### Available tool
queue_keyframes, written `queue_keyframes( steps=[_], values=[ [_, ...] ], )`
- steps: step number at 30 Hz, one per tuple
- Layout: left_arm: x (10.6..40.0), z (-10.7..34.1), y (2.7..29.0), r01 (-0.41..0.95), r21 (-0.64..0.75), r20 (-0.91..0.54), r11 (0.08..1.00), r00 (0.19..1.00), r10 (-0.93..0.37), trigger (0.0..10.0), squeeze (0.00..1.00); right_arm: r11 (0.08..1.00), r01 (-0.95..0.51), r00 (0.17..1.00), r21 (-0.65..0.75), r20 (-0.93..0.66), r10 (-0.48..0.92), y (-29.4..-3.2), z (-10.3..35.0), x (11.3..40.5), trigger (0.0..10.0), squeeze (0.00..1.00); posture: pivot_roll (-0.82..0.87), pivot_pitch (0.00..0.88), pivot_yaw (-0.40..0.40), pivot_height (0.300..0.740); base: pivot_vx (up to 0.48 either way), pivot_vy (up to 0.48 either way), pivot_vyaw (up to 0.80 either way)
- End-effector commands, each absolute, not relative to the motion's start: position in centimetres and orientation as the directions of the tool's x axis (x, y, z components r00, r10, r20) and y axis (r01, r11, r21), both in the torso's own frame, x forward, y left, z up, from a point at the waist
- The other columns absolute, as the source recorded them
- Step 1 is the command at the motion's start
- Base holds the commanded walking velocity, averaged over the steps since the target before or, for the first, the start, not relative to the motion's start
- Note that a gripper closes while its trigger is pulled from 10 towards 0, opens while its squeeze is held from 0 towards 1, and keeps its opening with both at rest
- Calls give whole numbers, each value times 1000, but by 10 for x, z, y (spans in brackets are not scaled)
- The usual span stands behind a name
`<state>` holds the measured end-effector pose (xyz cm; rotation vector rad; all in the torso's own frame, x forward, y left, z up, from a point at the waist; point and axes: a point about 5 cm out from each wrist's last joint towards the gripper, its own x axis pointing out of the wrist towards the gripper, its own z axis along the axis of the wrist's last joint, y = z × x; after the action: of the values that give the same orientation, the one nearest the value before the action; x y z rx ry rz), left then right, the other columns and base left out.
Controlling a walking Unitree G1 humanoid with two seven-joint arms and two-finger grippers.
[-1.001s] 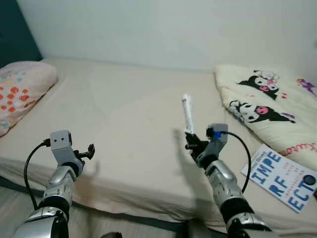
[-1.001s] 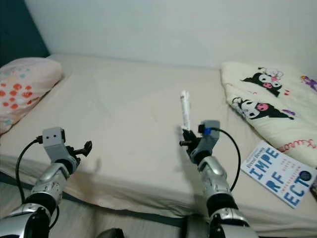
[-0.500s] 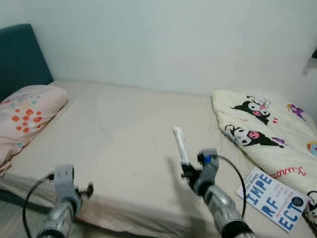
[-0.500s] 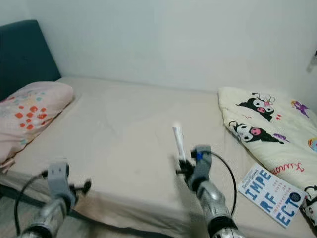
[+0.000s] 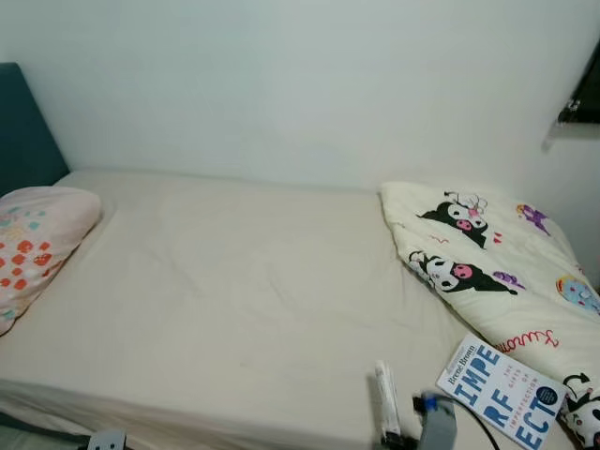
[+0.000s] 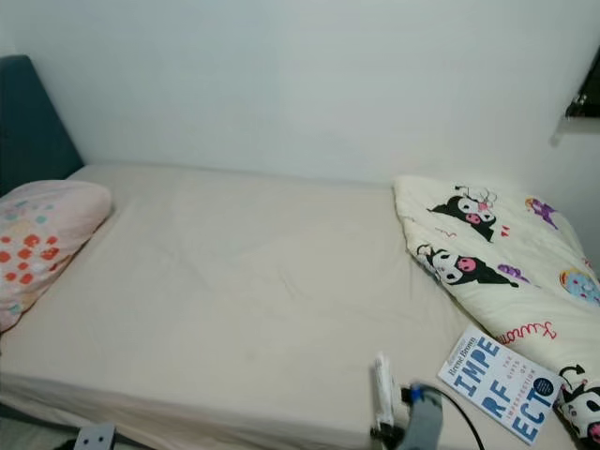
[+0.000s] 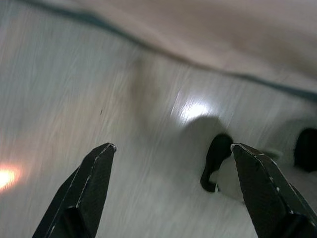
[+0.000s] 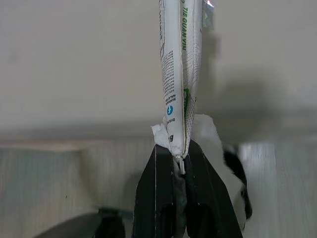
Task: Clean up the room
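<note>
I see the bed (image 5: 225, 309) spread wide ahead of me, its near edge running along the bottom of the head views and its far edge meeting the white wall (image 5: 300, 84). The middle of the mattress is bare and offers the most open room. At the left end a pillow (image 5: 37, 239) with red spots lies against the dark headboard (image 5: 23, 131). At the right end a cartoon-print quilt (image 5: 478, 258) is bunched up, and a book (image 5: 502, 394) with blue letters lies just beside its lower edge, near the bed's front right corner. My right gripper (image 8: 179, 161) sits low at the bed's near edge, close to the book, its fingers clamped together on the crimped end of a white tube (image 8: 179, 74), which stands up from them over the mattress edge. In the head view the tube (image 5: 385, 401) rises just left of the book. My left gripper (image 7: 173, 193) hangs below the bed's edge over the pale floor (image 7: 74, 89), fingers (image 7: 91, 183) wide apart and holding nothing; a dark strip along the bed base runs above it, and blurred dark shapes I cannot identify lie on the floor between the fingertips.
</note>
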<state>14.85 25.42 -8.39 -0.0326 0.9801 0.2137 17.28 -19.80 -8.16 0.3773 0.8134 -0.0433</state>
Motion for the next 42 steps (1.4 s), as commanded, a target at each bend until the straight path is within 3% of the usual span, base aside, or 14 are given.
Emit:
queue_keyframes(
  steps=[1, 5, 6, 7, 22, 31, 36, 39, 42],
  values=[
    [152, -84, 251, -176, 73, -824, 982, 544, 159, 10000, 0, 925, 213, 671, 316, -735, 96, -197, -85, 167, 0, 0, -19, 0, -21, 740, 0, 0, 0],
    [162, -82, 243, -154, 75, -819, 985, 554, 149, 10000, 0, 923, 250, 616, 292, -784, 81, -197, -93, 150, 0, 0, -18, 0, -14, 740, 0, 0, 0],
    [167, -81, 239, -143, 76, -816, 987, 560, 144, 10000, 0, 926, 261, 583, 273, -809, 74, -196, -97, 142, 902, 0, -16, 0, -13, 740, 0, 0, 0],
    [171, -80, 238, -134, 78, -813, 988, 565, 141, 10000, 0, 922, 278, 561, 268, -825, 71, -196, -100, 134, 10000, 0, -12, 0, -10, 740, 0, 0, 0],
    [169, -77, 250, -125, 82, -822, 989, 553, 138, 10000, 0, 926, 278, 566, 254, -822, 56, -193, -100, 134, 10000, 0, -23, 0, 23, 740, -154, 0, 573],
    [147, -85, 252, -109, 97, -848, 989, 511, 139, 10000, 0, 934, 262, 575, 242, -817, 51, -193, -100, 133, 10000, 0, -36, 0, 30, 740, 0, 0, 748],
    [148, -88, 244, -108, 89, -848, 990, 512, 133, 10000, 0, 941, 233, 624, 246, -780, 50, -195, -93, 150, 10000, 0, -33, 0, 28, 740, 0, 0, 739],
    [161, -85, 234, -113, 73, -838, 991, 532, 122, 10000, 0, 968, 113, 714, 224, -696, 78, -195, -74, 191, 10000, 0, -32, 0, 25, 740, 0, 0, 733],
    [162, -85, 234, -114, 72, -837, 991, 534, 122, 10000, 0, 970, 100, 722, 221, -687, 82, -194, -71, 196, 10000, 0, -32, 0, 25, 740, 0, 0, 731]
  ],
)
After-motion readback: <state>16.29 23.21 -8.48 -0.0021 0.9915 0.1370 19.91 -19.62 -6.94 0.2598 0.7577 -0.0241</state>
